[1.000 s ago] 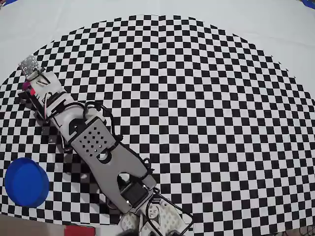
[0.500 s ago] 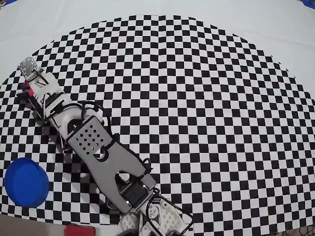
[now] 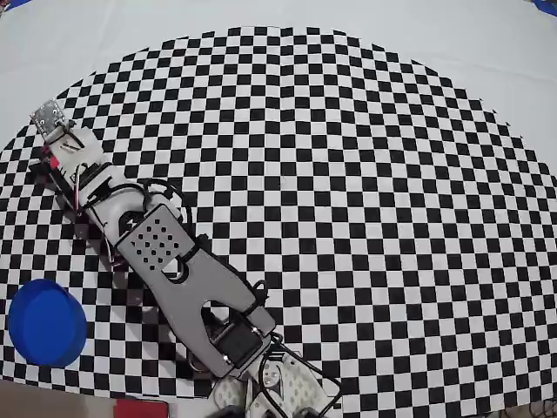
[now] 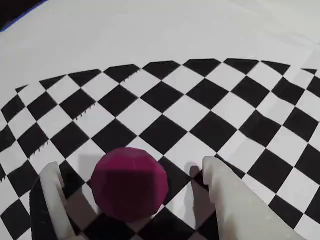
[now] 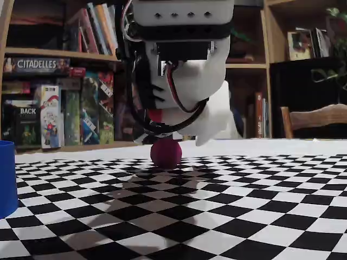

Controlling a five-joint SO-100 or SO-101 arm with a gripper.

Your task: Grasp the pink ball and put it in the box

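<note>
The pink ball (image 4: 131,182) rests on the checkered cloth between my gripper's (image 4: 130,168) two white fingers. The gripper is open, with a gap on each side of the ball. From the fixed view the ball (image 5: 166,153) sits on the cloth directly under the gripper (image 5: 174,142), which hangs low over it. Seen from overhead, the arm stretches to the far left of the cloth and the gripper (image 3: 52,132) covers the ball. The box is a round blue tub (image 3: 45,322) at the near left, well apart from the gripper; its wall (image 5: 6,179) shows at the fixed view's left edge.
A small red block (image 3: 139,407) lies at the bottom edge of the overhead view next to the arm's base (image 3: 270,383). The checkered cloth (image 3: 365,200) spreads right of the arm. Bookshelves (image 5: 59,81) and a chair (image 5: 314,119) stand behind the table.
The arm has barely moved in the overhead view, and the gripper now covers the bit of pink that showed a second ago.
</note>
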